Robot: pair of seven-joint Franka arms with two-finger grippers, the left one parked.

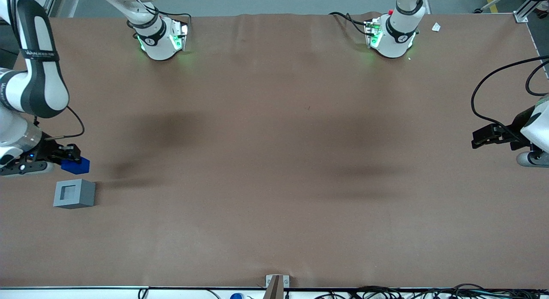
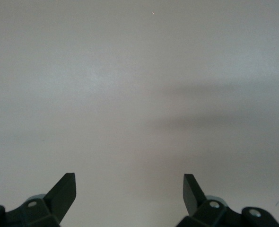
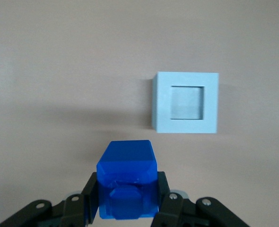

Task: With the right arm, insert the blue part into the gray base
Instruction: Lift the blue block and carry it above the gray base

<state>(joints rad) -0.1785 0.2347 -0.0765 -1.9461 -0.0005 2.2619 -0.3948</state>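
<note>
Clearly the risk now lies in alignment, since the gripper (image 1: 70, 158) has its jaws closed on the blue part (image 1: 76, 165), pinching it by two facing sides and holding it in the air at the working arm's end of the table. The gray base (image 1: 74, 193) sits on the brown table (image 1: 274, 161) just beside the held part and a little nearer the front camera, with its darker square recess (image 3: 187, 102) facing up and nothing in it. In the right wrist view the blue part (image 3: 127, 184) is not over the base (image 3: 186, 102) but off to one side of it, so the carry across is not yet done. I judge that the fit will be close: the recess looks only about as wide as the part. If the part comes down slightly offset or twisted, its edge would likely land on the rim, and pressing on could push the loose base along the table or tip the part in the fingers (image 3: 172, 208). Which way the part's stub should face I cannot tell.
</note>
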